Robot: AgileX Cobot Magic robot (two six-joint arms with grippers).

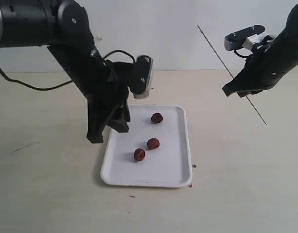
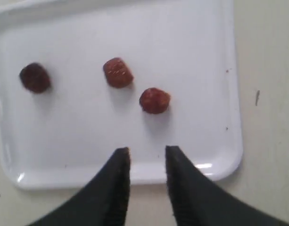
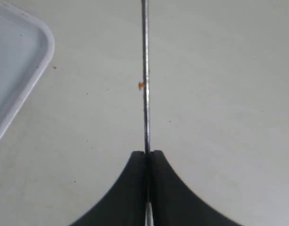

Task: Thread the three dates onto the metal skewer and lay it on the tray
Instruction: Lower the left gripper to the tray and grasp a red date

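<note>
Three dates lie loose on the white tray [image 1: 173, 165]: one at the back [image 1: 157, 118], one in the middle [image 1: 153, 143] and one nearer the front [image 1: 139, 155]. In the left wrist view the same dates [image 2: 154, 100] [image 2: 118, 72] [image 2: 35, 77] rest on the tray [image 2: 196, 56]. My left gripper [image 1: 107, 132] [image 2: 147, 155] hovers open over the tray's left rim with nothing between its fingers. Off to the right of the tray, my right gripper [image 1: 232, 91] [image 3: 147, 153] is shut on the metal skewer [image 1: 218, 53] [image 3: 145, 75], holding it slanted above the table.
A beige tabletop [image 1: 236, 184] surrounds the tray, with small dark crumbs [image 1: 190, 185] by the tray's front right corner. A black cable [image 1: 27, 85] trails behind the left arm. One tray corner [image 3: 38, 52] shows in the right wrist view.
</note>
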